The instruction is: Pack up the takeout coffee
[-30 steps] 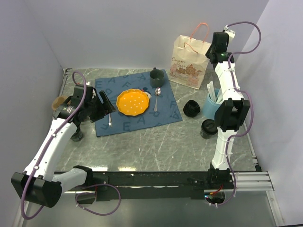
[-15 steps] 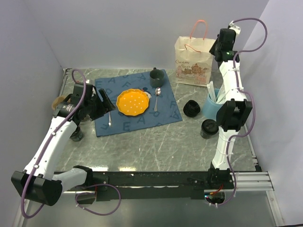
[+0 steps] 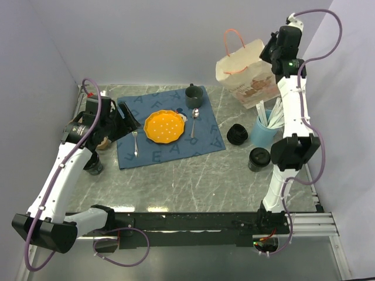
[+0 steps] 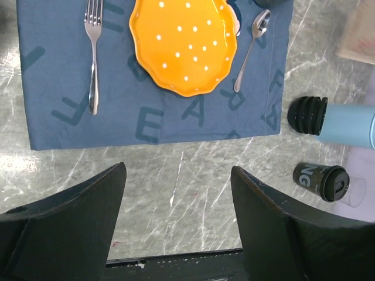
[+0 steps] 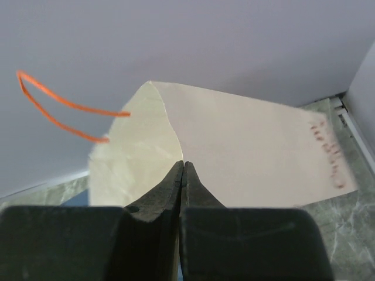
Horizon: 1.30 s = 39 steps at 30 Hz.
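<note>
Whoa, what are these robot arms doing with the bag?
The right gripper is pinched shut on an edge of the paper bag, holding it tilted at the back of the table. The left gripper is open, hovering over the table empty. The lidded coffee cup sits on the table, not yet packed.

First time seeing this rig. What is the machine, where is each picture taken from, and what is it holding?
Two robot arms are bolted at the near edge of a table. The wide picture looks down from above and behind them; the other two come from cameras on each wrist. The right claw is shut on the edge of a paper bag, held tilted. The left claw hangs open and empty by a blue placemat with an orange plate, fork and spoon. The lidded coffee cup stands on the table beside a blue tumbler.
</note>
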Each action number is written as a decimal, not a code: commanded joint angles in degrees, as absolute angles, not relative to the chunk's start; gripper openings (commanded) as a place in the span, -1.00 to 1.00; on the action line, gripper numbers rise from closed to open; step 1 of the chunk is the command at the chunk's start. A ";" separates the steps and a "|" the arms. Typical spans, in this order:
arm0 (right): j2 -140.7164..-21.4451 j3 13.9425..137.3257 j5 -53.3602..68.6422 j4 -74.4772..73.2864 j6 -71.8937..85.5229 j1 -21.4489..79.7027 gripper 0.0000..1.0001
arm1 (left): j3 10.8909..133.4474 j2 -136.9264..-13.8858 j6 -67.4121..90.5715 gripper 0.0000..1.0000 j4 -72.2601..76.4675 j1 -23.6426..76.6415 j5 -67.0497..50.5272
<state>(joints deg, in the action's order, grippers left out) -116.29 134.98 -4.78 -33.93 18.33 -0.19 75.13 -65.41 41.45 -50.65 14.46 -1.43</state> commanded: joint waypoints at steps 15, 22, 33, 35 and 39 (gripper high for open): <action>-89.66 125.35 -2.28 -42.54 22.57 19.84 -1.00 | 81.90 -61.87 42.28 0.54 -57.56 14.59 7.73; -75.08 102.95 3.42 -40.44 38.13 29.34 -1.00 | 90.17 -62.76 40.87 0.57 -66.17 14.59 17.13; -49.32 60.40 -1.84 -38.05 53.53 38.67 -1.00 | 79.81 -54.86 43.15 0.59 -66.37 15.73 9.51; -47.03 57.75 -2.90 -40.16 53.09 38.67 -1.00 | 77.71 -53.62 43.07 0.59 -66.01 15.91 8.96; -45.53 57.74 -4.57 -42.71 51.69 38.76 -0.69 | 76.82 -52.56 41.75 0.61 -65.92 17.49 7.65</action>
